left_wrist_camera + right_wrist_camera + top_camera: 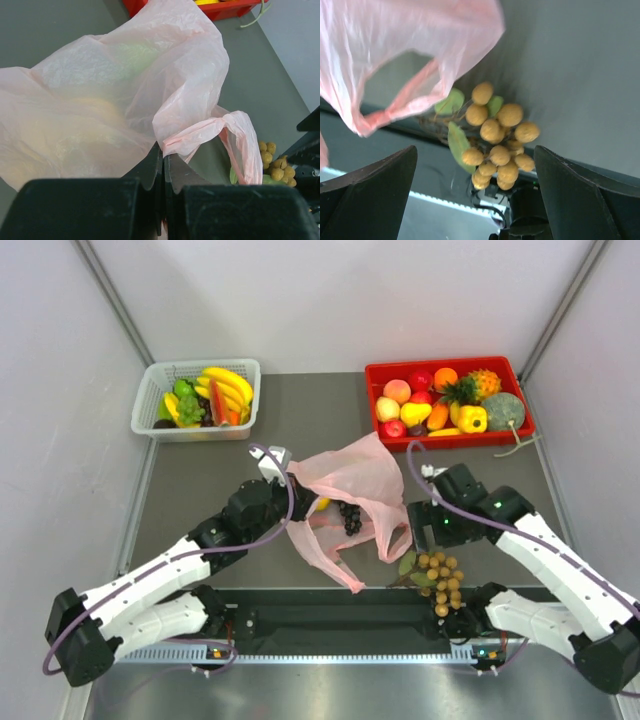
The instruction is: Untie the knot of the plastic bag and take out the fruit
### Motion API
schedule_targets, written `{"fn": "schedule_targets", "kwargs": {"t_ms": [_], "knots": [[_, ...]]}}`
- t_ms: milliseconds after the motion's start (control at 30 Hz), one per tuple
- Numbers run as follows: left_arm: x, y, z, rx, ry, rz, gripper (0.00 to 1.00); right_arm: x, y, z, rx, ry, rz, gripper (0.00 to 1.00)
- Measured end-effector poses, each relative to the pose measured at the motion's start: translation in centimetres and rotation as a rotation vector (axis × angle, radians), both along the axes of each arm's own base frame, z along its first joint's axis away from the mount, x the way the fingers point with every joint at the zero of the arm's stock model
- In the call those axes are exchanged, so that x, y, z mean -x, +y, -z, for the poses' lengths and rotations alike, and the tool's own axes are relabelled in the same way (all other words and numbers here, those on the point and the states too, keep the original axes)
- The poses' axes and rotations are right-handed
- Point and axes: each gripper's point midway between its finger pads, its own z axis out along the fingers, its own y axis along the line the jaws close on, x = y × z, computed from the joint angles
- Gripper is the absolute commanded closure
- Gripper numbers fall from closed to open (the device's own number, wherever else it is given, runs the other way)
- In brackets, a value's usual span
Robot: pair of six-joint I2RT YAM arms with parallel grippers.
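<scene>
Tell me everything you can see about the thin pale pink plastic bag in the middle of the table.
Thin, translucent pale pink plastic bag, crinkled, slumped on the grey table between the arms. Its loop handles lie loose toward the near edge; no knot shows. Dark purple grapes sit at its open mouth, and yellowish shapes show through the film. The left gripper is shut on a fold of it. A tan grape bunch lies just beside it.

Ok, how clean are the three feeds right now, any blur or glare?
Top external: sharp, evenly lit, no glare on the translucent pale-pink plastic bag. Left wrist: bag film crisp, left gripper dark, detail lost. Right wrist: tan toy grape bunch and bag slightly blurred.
</scene>
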Motion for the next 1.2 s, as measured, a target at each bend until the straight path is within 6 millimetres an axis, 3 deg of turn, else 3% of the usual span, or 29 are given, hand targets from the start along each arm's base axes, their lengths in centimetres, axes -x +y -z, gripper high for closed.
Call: {"fn": "schedule_targets", "kwargs": {"t_ms": [267, 433, 633, 1067, 1167, 1200], "knots": [[0.0, 1.3, -0.1, -0.034, -0.013, -0.036, 1.0, 1.9, 1.7, 2.6, 0.12, 0.08, -0.104, 0.0], [0.4, 2.2, -0.7, -0.035, -0.029, -0.051, 1.0, 1.5, 0.2, 4.5, 0.244, 0.095, 0.004, 0.0], [0.8, 3.1, -2.4, 0.001, -0.07, -0.067, 1.0, 3.3, -1.7, 7.7, 0.399, 0.166, 0.076, 0.0], [1.0, 3.4, -2.2, -0.005, -0.071, -0.069, 1.0, 2.4, -1.0, 10.4, 0.351, 0.103, 0.262, 0.0], [1.0, 3.4, -2.2, -0.006, -0.07, -0.069, 1.0, 2.1, -1.2, 11.1, 0.349, 0.084, 0.301, 0.11], [1.0, 3.4, -2.1, -0.007, -0.069, -0.069, 1.0, 2.0, -1.1, 11.2, 0.344, 0.074, 0.31, 0.22]]}}
